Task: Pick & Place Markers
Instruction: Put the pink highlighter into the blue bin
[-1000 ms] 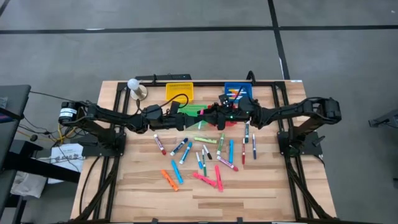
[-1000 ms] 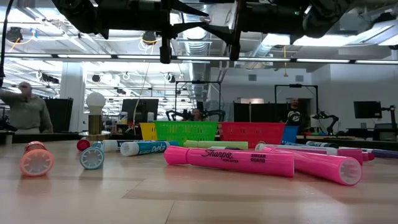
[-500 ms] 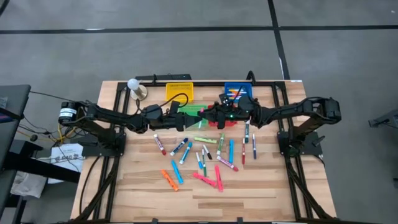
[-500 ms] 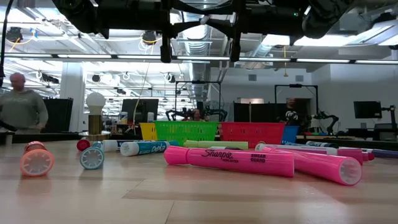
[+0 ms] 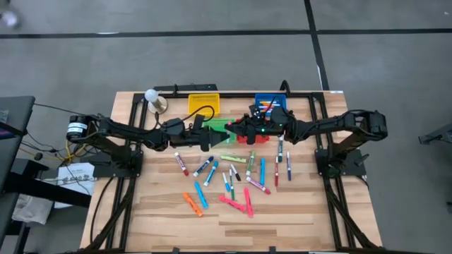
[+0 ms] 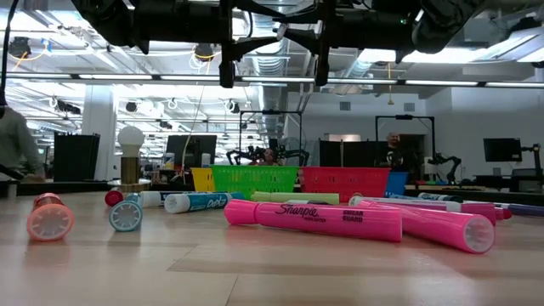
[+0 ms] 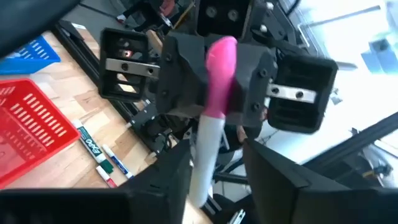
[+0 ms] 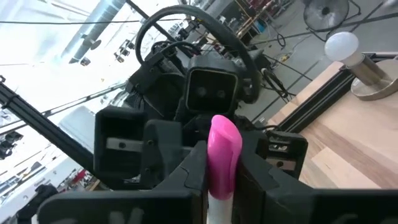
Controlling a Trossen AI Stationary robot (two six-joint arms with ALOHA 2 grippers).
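Mid-air handover above the baskets at the worktop's [image 5: 148, 219] twelve o'clock side: the right gripper [image 5: 244, 131] pinches a pink marker [image 7: 214, 99], while the left gripper [image 5: 220, 131] facing it is spread around the other end. Some markers lie in the blue basket [image 5: 263, 103]; around twenty are still scattered [image 5: 233, 185] at centre, unsorted.
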